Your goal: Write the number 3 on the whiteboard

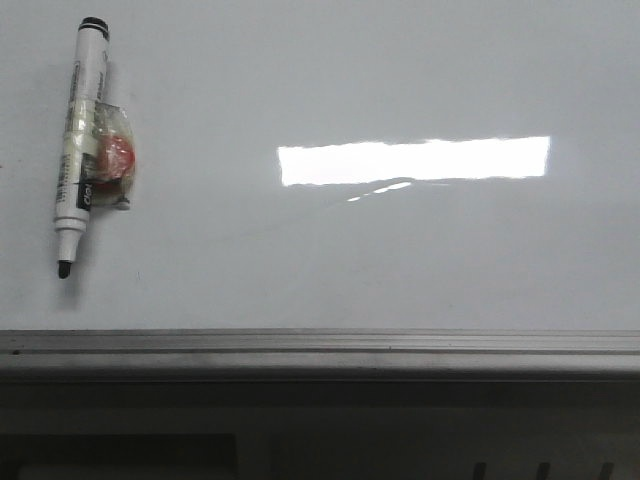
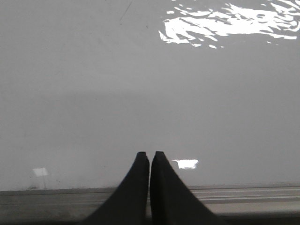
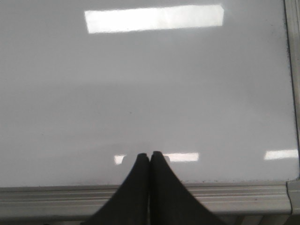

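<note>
White and glossy, the whiteboard [image 1: 330, 260] lay flat and filled the front view, bounded along its near side by a grey metal rail [image 1: 320, 348]. At far left lay a marker [image 1: 80, 140], uncapped, its dark tip [image 1: 64, 268] toward the rail and its black end away from it. A wad of clear tape with something red inside [image 1: 112, 155] was bound to the right side of the barrel. To the right of centre a bright rectangular light reflection [image 1: 414, 160] fell on the board. No number 3 was visible; the surface carried no stroke, so the task was judged not yet begun.

Neither arm appeared in the front view. In the left wrist view the left tool [image 2: 150, 154] hung over the board just inside the rail, its dark fingers [image 2: 138, 178] pressed together and holding nothing. In the right wrist view the right tool [image 3: 150, 154] hung likewise, closed and empty, with the board's right edge rail [image 3: 291, 70] beside it.

The step in hand was judged to be fetching the marker, and the left tool was the nearer. It would first have to spread its fingers, then close across the barrel. The taped wad looked meant as the gripping point; a hold there, square to the barrel, should keep the tip from swivelling under writing pressure. The open middle of the board offered ample room for the digit.
</note>
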Robot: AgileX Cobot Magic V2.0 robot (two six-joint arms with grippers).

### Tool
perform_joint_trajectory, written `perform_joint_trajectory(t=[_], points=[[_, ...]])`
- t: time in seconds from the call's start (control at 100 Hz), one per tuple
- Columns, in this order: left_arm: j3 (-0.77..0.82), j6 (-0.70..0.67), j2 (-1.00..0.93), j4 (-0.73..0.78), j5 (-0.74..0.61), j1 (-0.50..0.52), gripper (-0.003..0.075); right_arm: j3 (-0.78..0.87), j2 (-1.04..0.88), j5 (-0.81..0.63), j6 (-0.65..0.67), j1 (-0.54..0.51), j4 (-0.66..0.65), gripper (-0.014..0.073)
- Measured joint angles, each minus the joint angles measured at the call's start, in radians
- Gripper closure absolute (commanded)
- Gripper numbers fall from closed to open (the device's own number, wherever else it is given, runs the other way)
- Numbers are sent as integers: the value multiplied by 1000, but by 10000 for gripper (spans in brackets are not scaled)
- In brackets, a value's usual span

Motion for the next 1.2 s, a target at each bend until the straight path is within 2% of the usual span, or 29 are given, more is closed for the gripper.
perform_joint_trajectory(t=[1.2], points=[[0, 2, 0, 2, -2, 0, 741, 0, 0, 0, 4, 0, -13, 658]])
